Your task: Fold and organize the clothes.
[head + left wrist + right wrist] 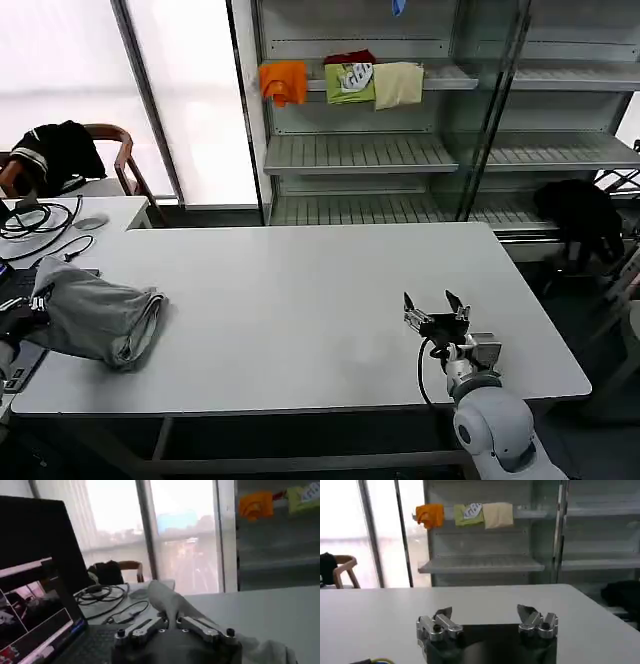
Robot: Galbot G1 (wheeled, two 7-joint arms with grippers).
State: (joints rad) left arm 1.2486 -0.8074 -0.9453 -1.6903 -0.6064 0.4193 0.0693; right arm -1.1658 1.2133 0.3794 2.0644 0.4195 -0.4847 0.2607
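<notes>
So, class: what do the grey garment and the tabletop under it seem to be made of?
Grey T-shirt: soft knit fabric, probably cotton jersey, since it slumps in rounded matte folds. Table: smooth white laminate or coated board, judging by its flat, faintly glossy surface.

The white table (320,300) is seen from above by the head camera, faced forward and down toward the shelves (400,150). The left wrist camera is set low and close behind its gripper (172,625), aimed across the table toward the window (190,535). The right wrist camera is set just behind its gripper (485,620), faced toward the shelves. The orange cloth (284,82) is shared by all 3 views.
</notes>
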